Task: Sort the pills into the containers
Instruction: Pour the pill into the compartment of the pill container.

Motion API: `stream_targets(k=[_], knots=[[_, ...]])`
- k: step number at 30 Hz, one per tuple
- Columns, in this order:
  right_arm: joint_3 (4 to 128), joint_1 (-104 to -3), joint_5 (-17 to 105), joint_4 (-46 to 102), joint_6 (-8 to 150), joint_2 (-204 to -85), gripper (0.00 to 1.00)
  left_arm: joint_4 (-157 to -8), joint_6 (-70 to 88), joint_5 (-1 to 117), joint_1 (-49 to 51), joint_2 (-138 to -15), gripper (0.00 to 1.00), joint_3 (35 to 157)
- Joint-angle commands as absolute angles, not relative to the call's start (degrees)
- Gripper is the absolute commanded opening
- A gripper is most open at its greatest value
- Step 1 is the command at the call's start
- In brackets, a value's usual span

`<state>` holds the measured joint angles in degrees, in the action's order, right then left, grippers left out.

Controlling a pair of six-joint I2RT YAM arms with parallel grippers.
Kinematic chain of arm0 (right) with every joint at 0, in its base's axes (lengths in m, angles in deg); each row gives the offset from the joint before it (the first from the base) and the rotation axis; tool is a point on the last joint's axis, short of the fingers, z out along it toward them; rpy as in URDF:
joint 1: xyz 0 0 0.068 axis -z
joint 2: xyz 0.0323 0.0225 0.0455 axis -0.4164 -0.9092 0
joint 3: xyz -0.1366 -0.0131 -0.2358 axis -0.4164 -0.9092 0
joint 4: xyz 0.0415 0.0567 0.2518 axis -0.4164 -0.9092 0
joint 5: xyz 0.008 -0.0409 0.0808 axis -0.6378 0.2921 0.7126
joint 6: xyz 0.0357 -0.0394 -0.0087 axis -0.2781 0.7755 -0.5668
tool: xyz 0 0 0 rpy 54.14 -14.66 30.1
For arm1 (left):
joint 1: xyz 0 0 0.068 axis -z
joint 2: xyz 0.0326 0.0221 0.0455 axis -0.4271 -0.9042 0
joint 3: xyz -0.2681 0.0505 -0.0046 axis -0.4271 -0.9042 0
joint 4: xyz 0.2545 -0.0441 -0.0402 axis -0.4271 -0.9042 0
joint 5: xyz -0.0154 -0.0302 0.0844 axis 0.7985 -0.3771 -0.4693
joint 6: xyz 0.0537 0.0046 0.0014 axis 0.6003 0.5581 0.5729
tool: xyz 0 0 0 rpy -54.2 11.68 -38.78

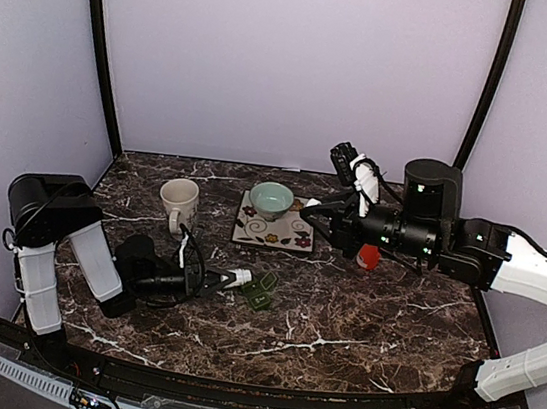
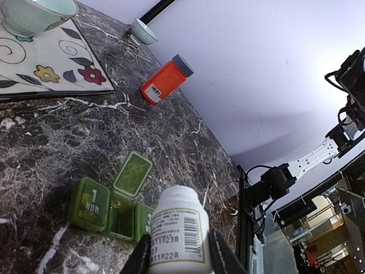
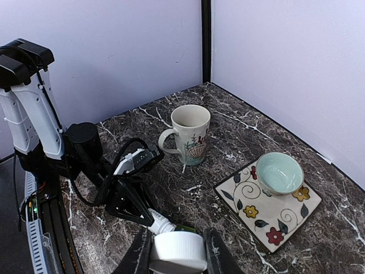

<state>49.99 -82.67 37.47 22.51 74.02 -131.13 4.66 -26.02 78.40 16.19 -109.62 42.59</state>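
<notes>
Overhead overview, wrist close-ups, shared bowl (image 1: 270,199)

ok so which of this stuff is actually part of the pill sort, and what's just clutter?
In the job:
- green pill box, one lid open
- white pill bottle, in the left fingers
- white cap, in the right fingers

Lying about:
- mug
- pale bowl
- floral tile
- orange bottle

The dark brown marble-patterned table (image 1: 369,323) carries an upright cream ceramic mug (image 1: 178,202) at the left. A square flower-painted tile (image 1: 285,234) sits just beside it. Further right an orange plastic bottle (image 2: 164,81) stands upright. A small dark green plastic pill box (image 2: 107,208), one lid open, sits nearer the front.
</notes>
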Motion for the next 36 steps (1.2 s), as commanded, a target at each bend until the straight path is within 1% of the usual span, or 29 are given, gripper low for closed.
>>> stream_targets(k=[1,36], knots=[[49.6,-82.4,36.6,24.7,73.8,-129.7,0.07,3.3,-24.6,78.2,16.9,-110.2,0.00,44.0],[49.4,-82.3,36.5,24.4,74.0,-129.7,0.07,1.9,-23.5,77.2,16.9,-112.5,0.00,44.9]])
